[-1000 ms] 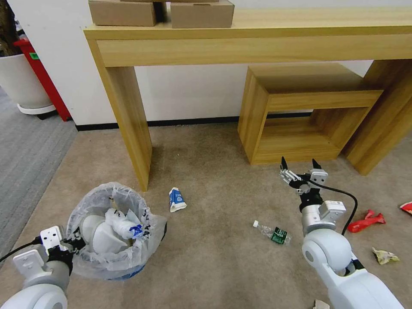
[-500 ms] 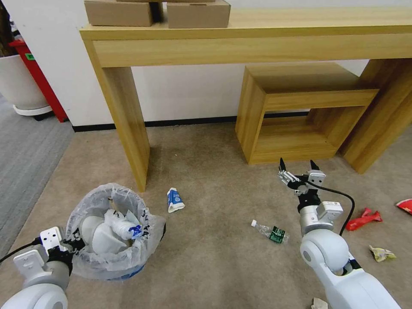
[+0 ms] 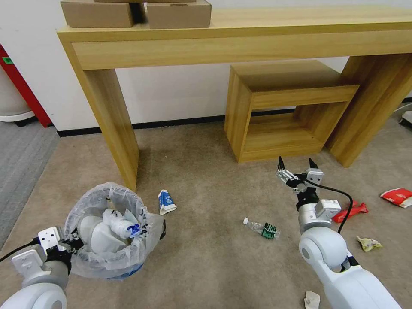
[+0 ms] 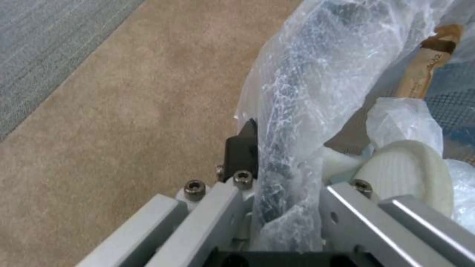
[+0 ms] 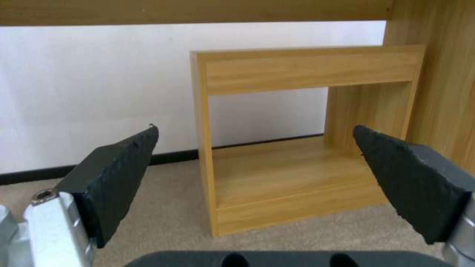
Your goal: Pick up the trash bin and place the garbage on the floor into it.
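While the left hand point(image 3: 68, 245) is clamped on the bagged rim of the bin point(image 3: 109, 231), at the bin's near-left edge low on the left of the head view, the bin sits on the beige floor point(image 3: 206, 257) with white paper and a wrapper already inside. The left wrist view shows one dark pad point(image 4: 242, 148) pressed against the outside of the crinkled bag. Just right of the bin lies a blue-white carton point(image 3: 165, 201), nearer the left arm. Further right, a bottle point(image 3: 262, 228) lies with its long axis running left to right, cap toward the bin. It is just left of and nearer the robot than the right hand point(image 3: 297, 166), which hangs with its fingers wide apart and holds nothing, pointing toward the small shelf point(image 5: 297, 122) under the desk point(image 3: 240, 30). The right arm looks closest to the bottle. Right of that arm lie a red wrapper point(image 3: 349, 211), a crumpled scrap point(image 3: 368, 243) and a red-white cup point(image 3: 397, 196).
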